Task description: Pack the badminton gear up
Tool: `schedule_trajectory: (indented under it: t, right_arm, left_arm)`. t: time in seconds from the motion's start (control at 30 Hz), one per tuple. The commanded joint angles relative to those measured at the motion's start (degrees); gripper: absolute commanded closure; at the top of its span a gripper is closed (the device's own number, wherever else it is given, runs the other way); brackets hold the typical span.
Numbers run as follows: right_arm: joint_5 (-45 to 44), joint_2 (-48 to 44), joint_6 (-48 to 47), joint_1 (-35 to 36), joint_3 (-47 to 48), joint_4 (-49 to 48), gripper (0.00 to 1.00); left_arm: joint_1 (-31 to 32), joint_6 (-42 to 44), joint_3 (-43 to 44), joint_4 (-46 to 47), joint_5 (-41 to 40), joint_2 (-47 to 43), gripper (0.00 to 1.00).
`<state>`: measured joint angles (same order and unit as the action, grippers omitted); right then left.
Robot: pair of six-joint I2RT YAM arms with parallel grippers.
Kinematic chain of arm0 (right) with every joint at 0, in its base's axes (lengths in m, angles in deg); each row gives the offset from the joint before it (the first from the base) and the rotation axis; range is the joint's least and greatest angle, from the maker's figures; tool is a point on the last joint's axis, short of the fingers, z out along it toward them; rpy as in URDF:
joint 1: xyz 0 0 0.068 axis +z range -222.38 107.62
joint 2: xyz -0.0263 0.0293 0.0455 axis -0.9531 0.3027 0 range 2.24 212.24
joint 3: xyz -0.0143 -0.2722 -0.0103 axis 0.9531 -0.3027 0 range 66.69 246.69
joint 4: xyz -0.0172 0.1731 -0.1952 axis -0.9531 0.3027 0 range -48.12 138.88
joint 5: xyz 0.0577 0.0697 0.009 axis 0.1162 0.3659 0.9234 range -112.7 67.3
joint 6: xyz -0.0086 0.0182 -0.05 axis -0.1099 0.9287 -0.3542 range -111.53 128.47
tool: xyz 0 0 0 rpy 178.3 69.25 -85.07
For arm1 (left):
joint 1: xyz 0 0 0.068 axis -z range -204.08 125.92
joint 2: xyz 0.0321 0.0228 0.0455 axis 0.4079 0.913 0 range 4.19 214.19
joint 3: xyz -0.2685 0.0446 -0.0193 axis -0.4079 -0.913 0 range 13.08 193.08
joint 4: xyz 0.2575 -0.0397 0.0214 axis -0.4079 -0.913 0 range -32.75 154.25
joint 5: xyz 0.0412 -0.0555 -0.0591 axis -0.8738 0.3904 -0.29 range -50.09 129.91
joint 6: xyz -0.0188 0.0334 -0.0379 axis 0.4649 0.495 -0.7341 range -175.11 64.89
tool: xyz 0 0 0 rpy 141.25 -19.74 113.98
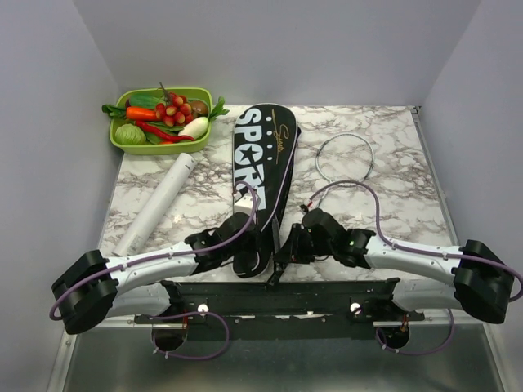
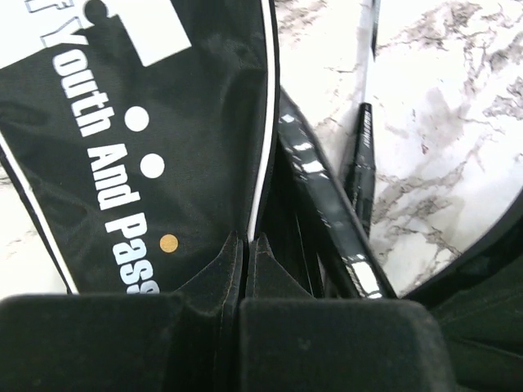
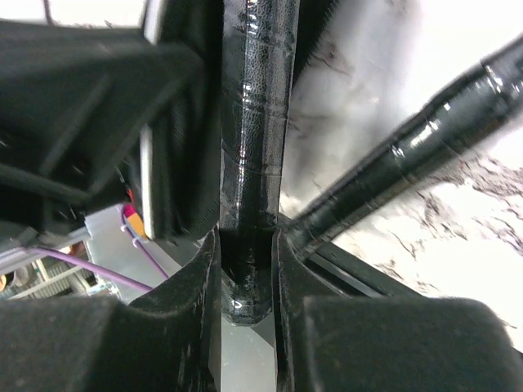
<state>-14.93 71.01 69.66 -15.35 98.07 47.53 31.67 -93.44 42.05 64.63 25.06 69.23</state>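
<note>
Fabric at the open near end of the bag (image 1: 260,163) is pinched between the closed fingers of the left gripper (image 2: 245,245); the bag lies lengthwise mid-table, its mouth toward the arms. The right gripper (image 3: 248,241) is clamped on the butt of a racket handle (image 3: 249,122) just beside that mouth; a second handle (image 3: 425,139) slants away close by, outside the grip. One silver hoop (image 1: 344,135) lies bare on the table (image 1: 409,204) right of the bag; the tube (image 1: 159,204) lies well apart on the left. The bag is judged soft and limp, so its edge must be held up for anything to be slid in; the racket is judged light and stiff, its thin frame easily bent; the glossy wrap may slip, so the handle, not the hoop, is best taken squarely.
</note>
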Motion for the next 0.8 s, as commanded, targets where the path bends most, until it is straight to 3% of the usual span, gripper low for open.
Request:
schedule_trajectory:
  t: [0.0, 0.5, 0.77]
  right_arm:
    - [-4.69, 3.37, -2.92, 0.18, 6.75, 0.85, 0.96]
    - [-6.37, 12.61, -7.05, -4.91, 15.21, -2.39, 1.0]
    - [-6.36, 17.27, -6.26, -6.32, 13.71, -12.67, 1.0]
  left_arm:
    - [3.57, -2.98, -0.93, 2.34, -1.23, 0.44, 1.0]
    - [7.89, -5.62, -1.81, 2.78, -0.09, -1.49, 1.0]
    - [8.33, -6.85, -1.99, 5.06, 2.37, -2.28, 1.0]
